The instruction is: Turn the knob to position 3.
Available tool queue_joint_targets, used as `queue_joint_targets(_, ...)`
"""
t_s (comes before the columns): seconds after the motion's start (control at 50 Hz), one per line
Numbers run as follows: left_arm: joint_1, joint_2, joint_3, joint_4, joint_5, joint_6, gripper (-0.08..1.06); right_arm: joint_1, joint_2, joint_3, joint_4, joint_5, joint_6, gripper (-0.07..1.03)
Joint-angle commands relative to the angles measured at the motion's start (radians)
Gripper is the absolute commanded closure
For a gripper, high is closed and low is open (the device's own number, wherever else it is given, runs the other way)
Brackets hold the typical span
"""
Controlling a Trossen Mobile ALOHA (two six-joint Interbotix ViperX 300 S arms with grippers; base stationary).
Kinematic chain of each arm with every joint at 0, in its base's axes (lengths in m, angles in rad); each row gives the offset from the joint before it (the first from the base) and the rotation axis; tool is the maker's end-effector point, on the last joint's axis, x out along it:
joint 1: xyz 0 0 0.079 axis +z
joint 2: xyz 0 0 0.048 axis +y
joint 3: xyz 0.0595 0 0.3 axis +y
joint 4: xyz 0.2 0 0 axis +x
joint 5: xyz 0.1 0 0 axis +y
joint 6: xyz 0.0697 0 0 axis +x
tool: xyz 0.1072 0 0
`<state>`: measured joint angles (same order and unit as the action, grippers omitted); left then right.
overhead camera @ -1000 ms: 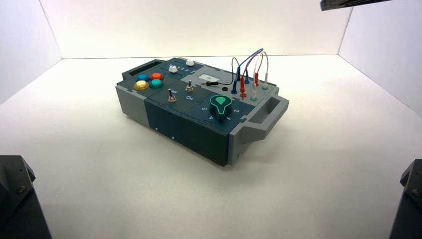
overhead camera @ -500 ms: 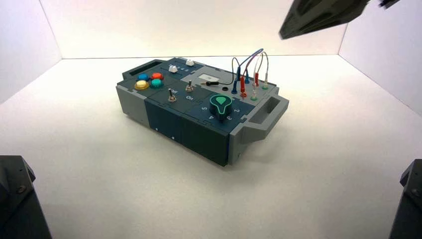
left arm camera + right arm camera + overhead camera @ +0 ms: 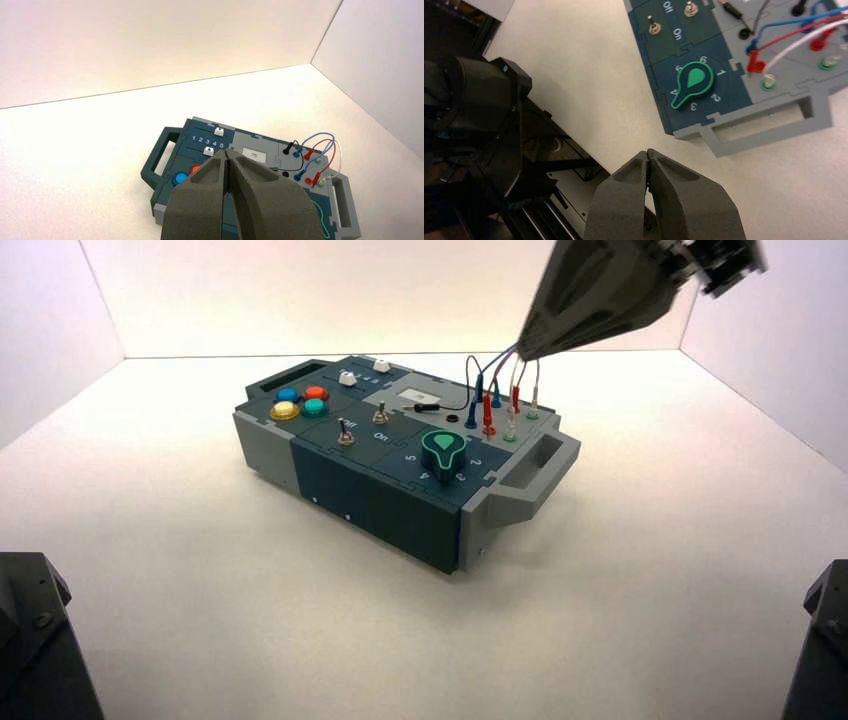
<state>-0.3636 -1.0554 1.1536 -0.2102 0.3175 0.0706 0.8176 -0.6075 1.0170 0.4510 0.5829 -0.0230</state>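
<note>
The box [image 3: 400, 502] looked like matt plastic; its toggles [image 3: 653, 26] shone like metal; the gripper fingers [image 3: 684, 200] looked rough, grainy grey.

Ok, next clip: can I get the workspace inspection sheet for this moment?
Surface: white table, the box standing on it.
Job's things: knob untouched, its tip between numeral 3 and 4.
Clutter: nothing seen.
Grippers: right gripper shut, raised above the table off the box's handle end; left gripper shut, raised clear of the box.
Cables: wires loop between sockets on the box.
Surroundings: white walls on three sides.
</note>
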Motion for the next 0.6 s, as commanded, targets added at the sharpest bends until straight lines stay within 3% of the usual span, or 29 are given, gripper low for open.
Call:
queue_joint_targets(0.02, -0.005, 0.005, -0.012, -0.002, -0.009, -0.002, 1.01, 0.04, 0.069, -0.044, 0.008, -0.044, -0.003, 0.99)
queue_joint_targets(0.2, -0.006, 0.005, -0.012, 0.0, -0.009, -0.002, 1.01, 0.089, 0.193, -0.074, 0.008, -0.107, -0.005, 0.99)
queue_joint_targets(0.6, -0.005, 0.0, -0.012, 0.0, -0.009, -0.002, 1.01, 0.095, 0.396, -0.118, -0.008, -0.17, -0.035, 0.99)
